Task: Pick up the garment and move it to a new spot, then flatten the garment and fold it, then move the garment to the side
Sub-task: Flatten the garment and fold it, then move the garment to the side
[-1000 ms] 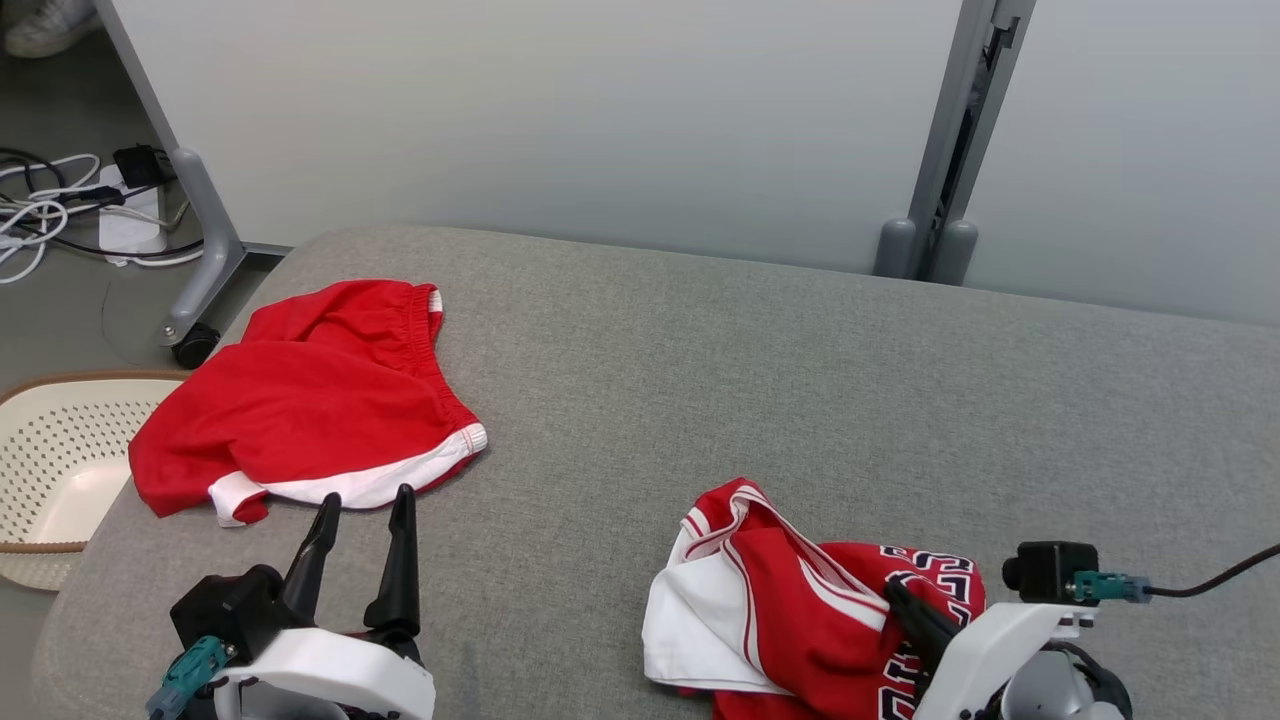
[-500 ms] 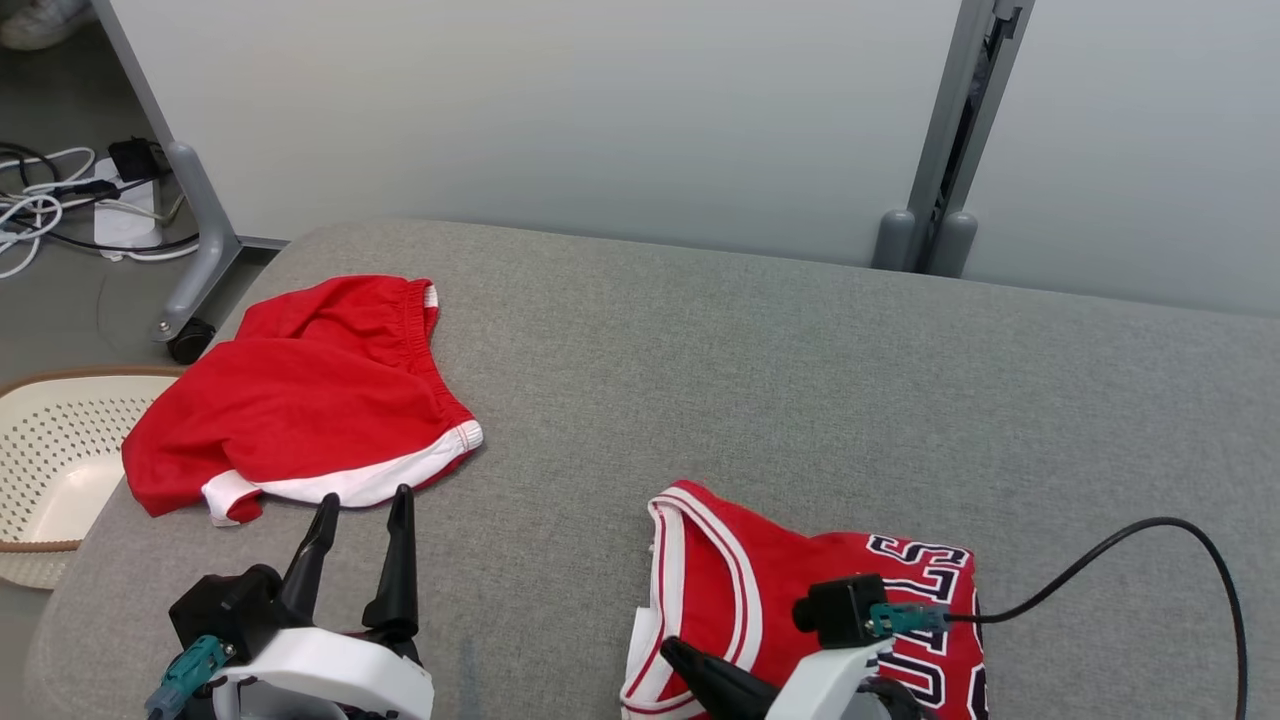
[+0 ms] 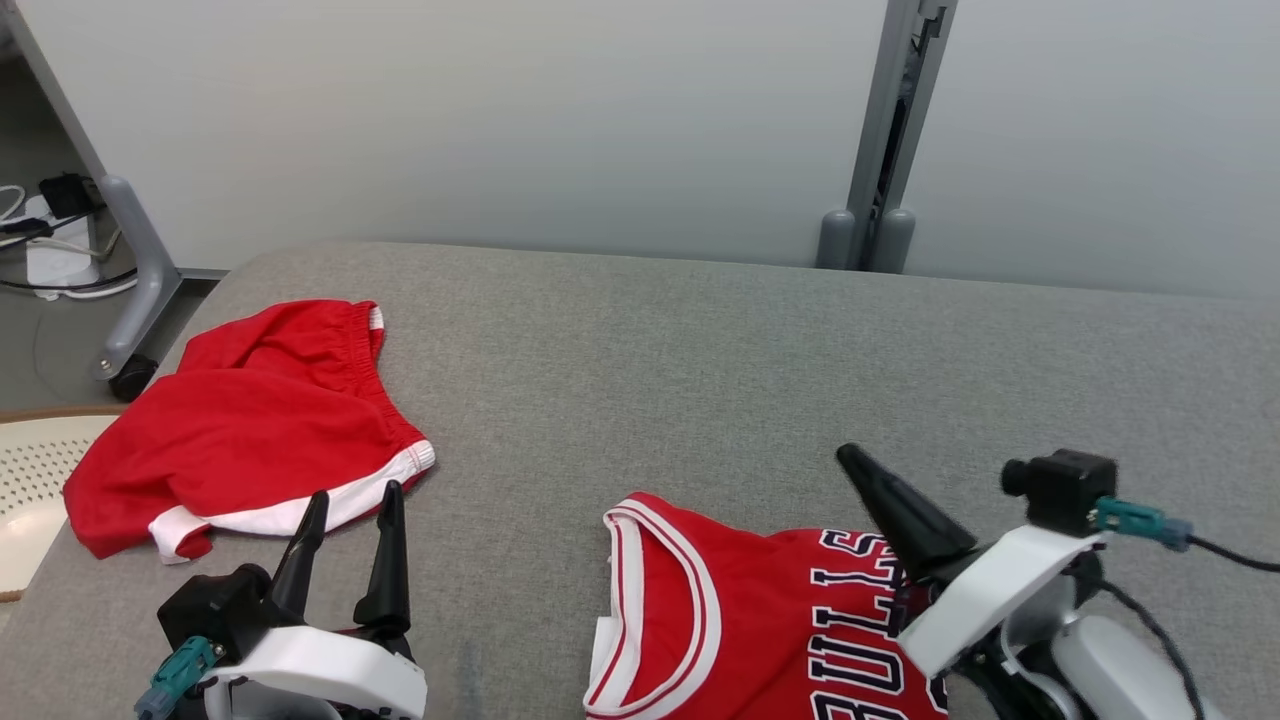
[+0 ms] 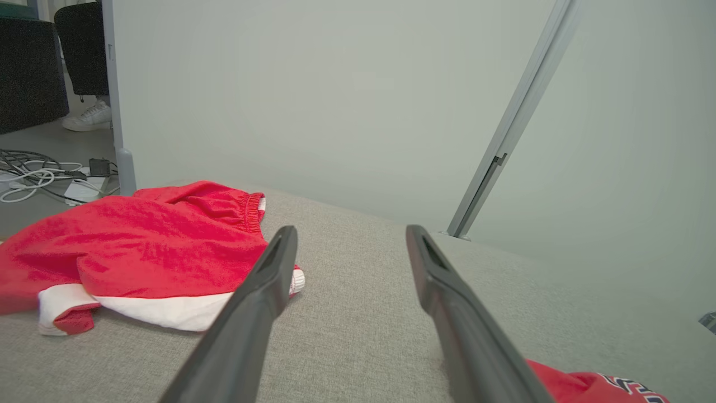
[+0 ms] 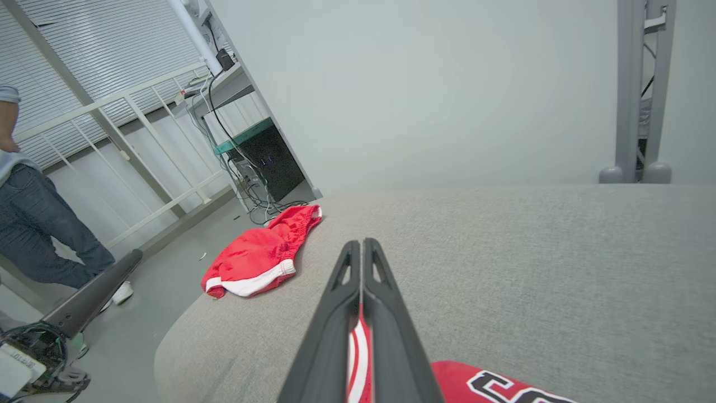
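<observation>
Two garments lie on the grey padded table (image 3: 640, 380): red shorts (image 3: 240, 420) at the far left, next to the pale basket (image 3: 25, 480), and the red jersey (image 3: 740, 620) at the near right, which I take to be the piece being worked on. A second ago the jersey was bunched under the right gripper (image 3: 855, 458) with its white inside turned out. Now it lies much flatter, neckline open to the left and lettering face up. That gripper has come up off it, fingers pressed tight together and pointing toward the far left. The whole head view has slid too, so the shorts' apparent shift is the camera's, not theirs. This suggests the move to a new spot is done and folding is already under way or done. The left gripper (image 3: 352, 497) waits at the near left, jaws spread wide and empty. The jersey's near half is cut off by the bottom edge, so its hem and any wrinkles there can't be judged. The sliver of red and white between the right fingers in the wrist view is probably cloth lying beneath them, not cloth being pinched.
</observation>
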Controlling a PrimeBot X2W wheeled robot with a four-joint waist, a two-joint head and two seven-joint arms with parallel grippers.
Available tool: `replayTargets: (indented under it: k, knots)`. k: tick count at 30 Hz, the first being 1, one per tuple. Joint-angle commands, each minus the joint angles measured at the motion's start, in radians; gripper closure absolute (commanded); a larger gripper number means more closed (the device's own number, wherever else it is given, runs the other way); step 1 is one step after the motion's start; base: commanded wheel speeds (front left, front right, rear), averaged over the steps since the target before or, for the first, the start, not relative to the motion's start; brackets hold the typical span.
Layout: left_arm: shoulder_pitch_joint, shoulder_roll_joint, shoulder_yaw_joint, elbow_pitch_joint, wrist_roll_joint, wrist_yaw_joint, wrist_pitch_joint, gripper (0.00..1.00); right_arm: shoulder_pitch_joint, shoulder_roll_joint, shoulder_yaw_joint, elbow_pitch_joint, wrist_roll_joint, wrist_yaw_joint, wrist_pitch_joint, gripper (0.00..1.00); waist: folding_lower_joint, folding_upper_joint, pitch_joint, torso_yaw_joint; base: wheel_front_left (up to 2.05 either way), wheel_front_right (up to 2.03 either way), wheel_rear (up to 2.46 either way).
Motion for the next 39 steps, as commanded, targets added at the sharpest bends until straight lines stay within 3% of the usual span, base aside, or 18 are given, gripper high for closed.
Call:
replayTargets:
  k: [1,2,9,21,39]
  knots:
    - [0.005,0.005,0.005,-0.002,0.005,0.002,-0.003,0.0,0.006,-0.01,-0.011,-0.008,-0.014,0.0,-0.008,0.68,0.0,0.0,-0.004,-0.011,0.0,0.0,0.0]
    - [0.007,0.005,0.006,-0.004,0.005,0.002,-0.003,0.0,0.015,-0.02,-0.041,-0.017,-0.024,0.0,-0.012,0.0,0.0,0.0,-0.005,-0.017,0.0,0.0,0.0]
    - [0.016,0.004,0.021,-0.013,0.006,0.008,-0.004,0.0,0.088,-0.048,-0.25,-0.099,-0.133,0.0,-0.014,0.0,0.0,0.0,-0.012,-0.063,0.0,0.0,0.0]
    - [0.031,0.014,0.093,-0.039,0.015,0.002,-0.004,0.0,0.257,0.033,-0.503,-0.225,-0.361,0.0,-0.066,0.0,0.0,0.0,-0.011,-0.133,0.0,0.0,0.0]
    - [0.075,-0.048,0.143,-0.057,0.161,-0.026,-0.004,0.0,0.3,0.064,-0.514,-0.186,-0.426,0.0,-0.084,0.0,0.0,0.0,-0.001,-0.145,0.0,0.0,0.0]
